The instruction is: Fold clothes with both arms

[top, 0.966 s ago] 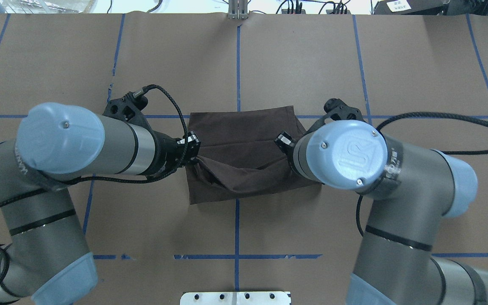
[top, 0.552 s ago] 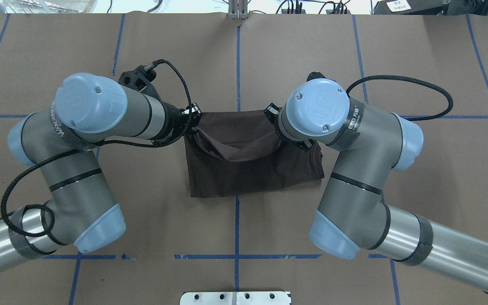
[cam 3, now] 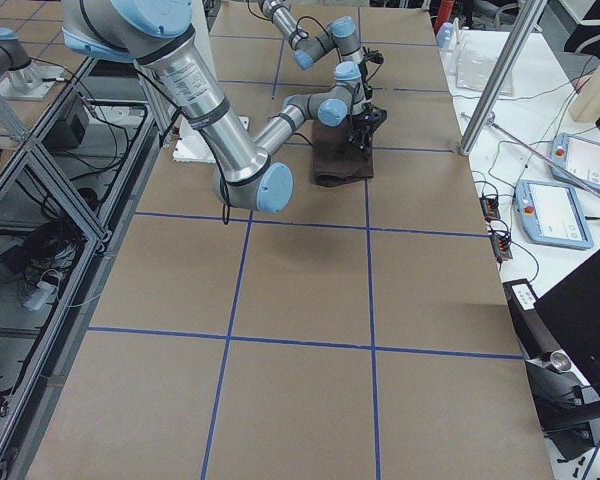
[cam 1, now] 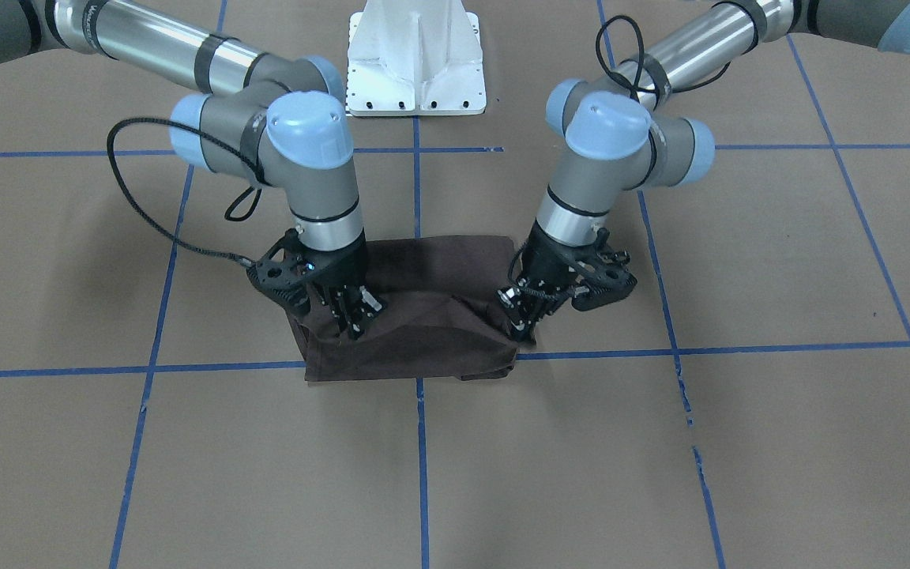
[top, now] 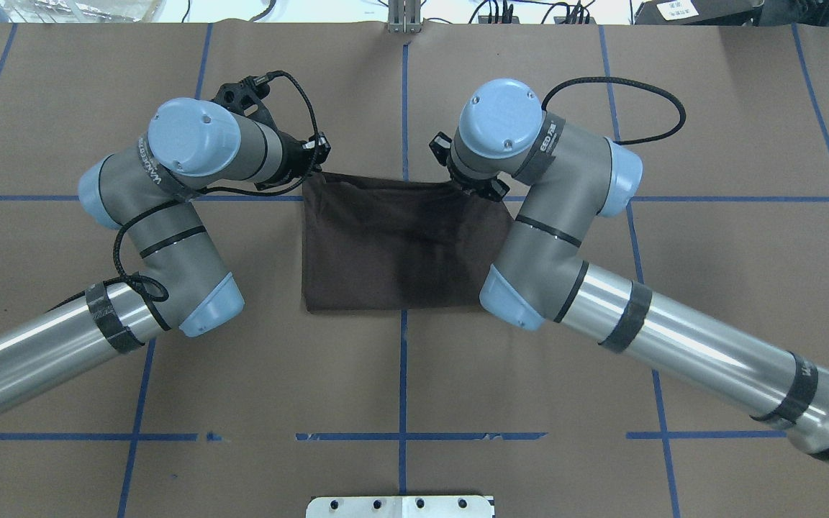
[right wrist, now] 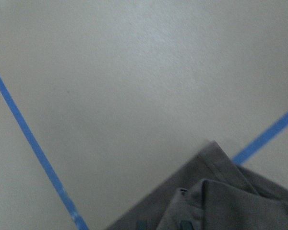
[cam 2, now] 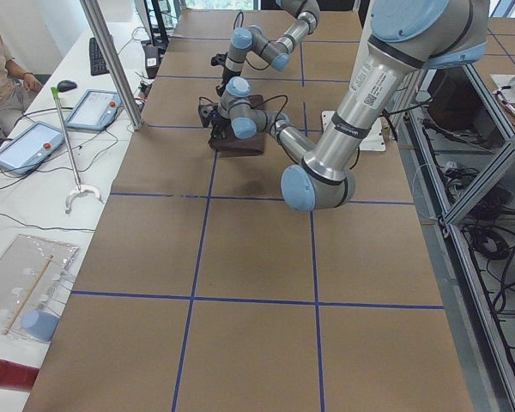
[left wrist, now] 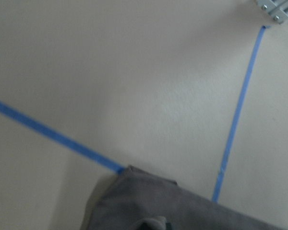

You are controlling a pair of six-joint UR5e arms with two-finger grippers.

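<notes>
1. Two grippers are sharing one fold: the left gripper point(cam 1: 520, 319) and the right gripper point(cam 1: 352, 314) each appear closed on a far corner of the top layer of the T-shirt point(top: 400, 244).
2. We are locating the T-shirt at the middle of the table point(top: 745, 252). It forms a compact dark rectangle straddling the centre tape line point(top: 402, 374), with its far edge lying along the cross tape line point(top: 709, 198).
3. We are reading the symmetric pinch as deliberate. Gripping both corners is holding the edge taut and parallel to the layer beneath.
4. Both wrists are pointing steeply down and sitting low over the cloth, so the top layer can settle flat instead of bunching.
5. We are judging this fold nearly laid. Before release, both corners should be resting squarely on the lower layer.
</notes>
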